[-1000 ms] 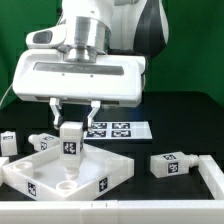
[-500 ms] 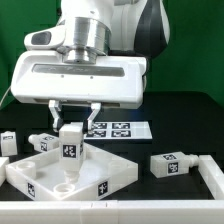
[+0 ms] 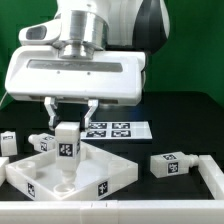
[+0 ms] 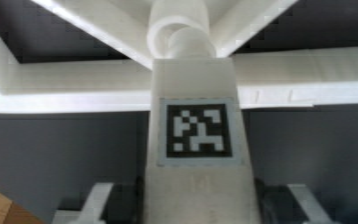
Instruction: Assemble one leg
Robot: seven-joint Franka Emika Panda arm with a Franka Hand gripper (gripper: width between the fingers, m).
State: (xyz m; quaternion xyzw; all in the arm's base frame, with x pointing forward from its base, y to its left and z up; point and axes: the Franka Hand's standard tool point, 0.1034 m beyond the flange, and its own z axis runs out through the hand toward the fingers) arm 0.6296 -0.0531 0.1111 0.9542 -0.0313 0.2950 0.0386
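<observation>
Three spare legs (image 3: pixel 172 164) lie around the square panel (image 3: pixel 104 172), with the marker board (image 3: pixel 116 130) behind. The leg (image 3: pixel 67 144) hangs upright just above the panel between the gripper (image 3: pixel 70 120) fingers; they clamp it.

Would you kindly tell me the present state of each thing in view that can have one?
gripper: shut on the upper end of the leg.
leg: upright, held, lower end just above the panel.
panel: flat on the table, holding no leg yet.
right loose leg: lying on its side, apart from the panel.
left loose leg: lying on its side, untouched.
marker board: flat on the table.
</observation>
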